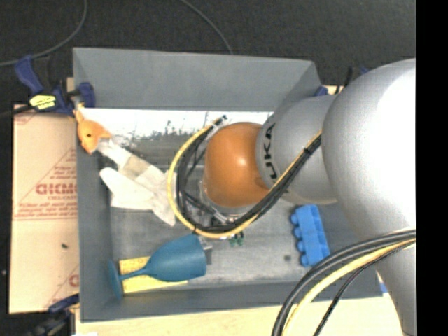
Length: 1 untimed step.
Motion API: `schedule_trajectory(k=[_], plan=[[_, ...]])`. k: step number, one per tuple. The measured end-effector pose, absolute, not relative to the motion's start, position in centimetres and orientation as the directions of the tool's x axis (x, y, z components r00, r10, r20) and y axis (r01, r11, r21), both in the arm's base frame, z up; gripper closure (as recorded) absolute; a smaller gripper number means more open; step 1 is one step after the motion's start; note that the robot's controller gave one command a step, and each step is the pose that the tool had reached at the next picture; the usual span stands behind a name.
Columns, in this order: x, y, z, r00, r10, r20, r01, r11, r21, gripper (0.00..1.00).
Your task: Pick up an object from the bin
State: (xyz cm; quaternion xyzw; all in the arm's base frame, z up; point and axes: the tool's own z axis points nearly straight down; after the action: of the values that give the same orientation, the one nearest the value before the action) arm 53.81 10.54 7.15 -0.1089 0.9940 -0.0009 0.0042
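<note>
Grey bin, arm hanging over its middle. The gripper is right by the cup end of a blue goblet lying lower left. Can't tell if it's apart or closed. White rag left, blue brick right.

Single cam, mounted above the bin, looking down with a slight tilt: the inner face of the wall beyond the gripper is visible, the wall on its near side is seen almost edge-on. Bin takes up most of the frame. Arm comes in from the right, close under the lens, so it looks big. Its orange cover sits right over the gripper.
</note>
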Motion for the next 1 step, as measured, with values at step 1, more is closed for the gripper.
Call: schedule_trajectory(k=[1], plan=[[55.05,11.04,8.30,-0.985,-0.172,-0.011,-0.172,0.985,0.001,0.00]])
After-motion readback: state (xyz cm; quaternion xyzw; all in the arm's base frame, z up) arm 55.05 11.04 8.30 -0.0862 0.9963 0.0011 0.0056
